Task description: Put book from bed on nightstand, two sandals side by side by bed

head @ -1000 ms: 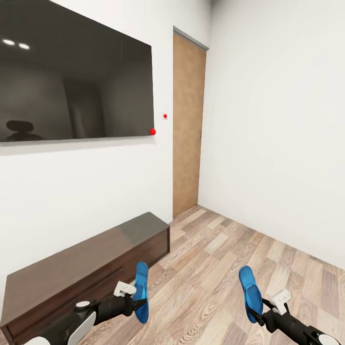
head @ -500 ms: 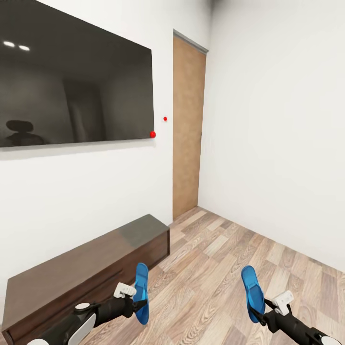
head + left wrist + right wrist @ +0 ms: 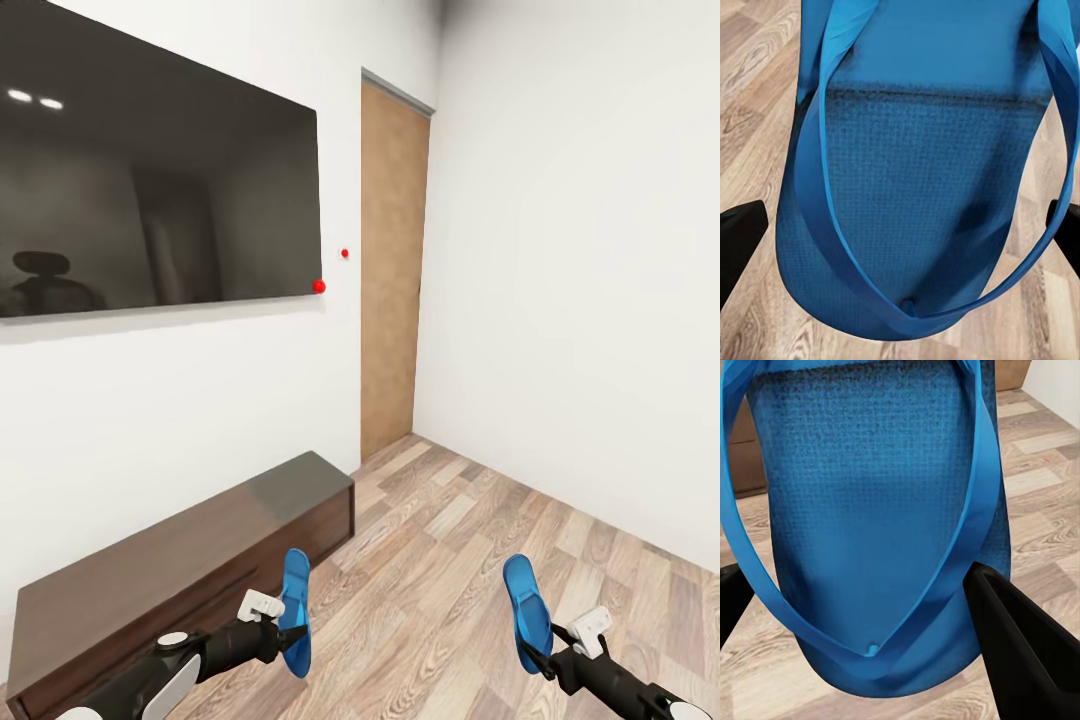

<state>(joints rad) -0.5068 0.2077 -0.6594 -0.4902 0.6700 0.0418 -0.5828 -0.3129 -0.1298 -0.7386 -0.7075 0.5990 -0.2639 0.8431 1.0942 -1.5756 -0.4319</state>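
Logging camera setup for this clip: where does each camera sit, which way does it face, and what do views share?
Head view: from the robot's head, facing the wall TV, bench unit, door; both arms holding sandals.
Left wrist view: along the left gripper, at the left sandal.
Right wrist view: along the right gripper, at the right sandal.
Shared: sandals, plank floor.

We are seeing 2 sandals with a matt, rubbery blue finish: the left sandal (image 3: pixel 915 210) is showing a fine dotted texture on its footbed, and the right sandal (image 3: pixel 862 510) the same grain, with smooth straps. The floor (image 3: pixel 480 540) is showing wood-plank grain with a soft sheen. The long bench unit (image 3: pixel 200 545) is looking like dark glossy wood. The wall screen (image 3: pixel 150 180) is gleaming glassy black. The door (image 3: pixel 392 270) is looking matt brown.
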